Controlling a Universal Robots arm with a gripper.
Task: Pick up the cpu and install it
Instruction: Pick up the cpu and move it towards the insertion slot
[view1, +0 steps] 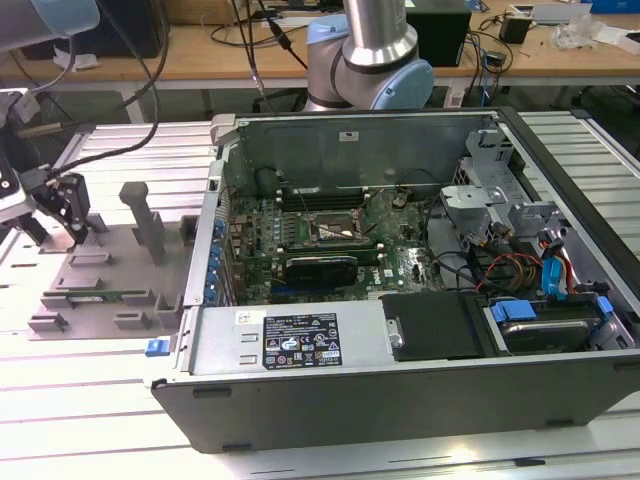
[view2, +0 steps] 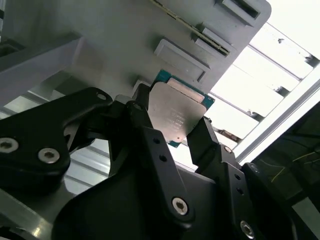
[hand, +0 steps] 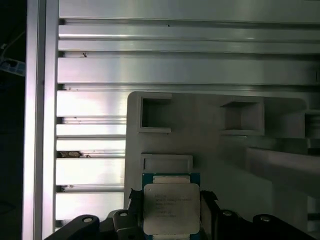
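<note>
The cpu (view2: 176, 111) is a flat square chip with a silver-grey metal top and a green rim. It sits between my gripper's (view2: 172, 121) two black fingers, which press on its opposite edges. In the first wrist view the cpu (hand: 171, 212) lies just over a grey parts holder (hand: 210, 150), with a finger (hand: 133, 199) at each side of it. In the exterior view my gripper (view1: 78, 236) hangs over that holder (view1: 110, 270) at the exterior view's left, and the chip shows between the fingertips. The motherboard socket (view1: 338, 232) lies in the open case.
An open computer case (view1: 400, 340) fills the middle and the exterior view's right, with cables (view1: 520, 265) and a drive bay. The holder carries upright posts (view1: 150, 215) and a thin green memory stick (view1: 95, 295). The arm's base (view1: 365, 60) stands behind the case. Slatted aluminium table (hand: 90, 75) surrounds the holder.
</note>
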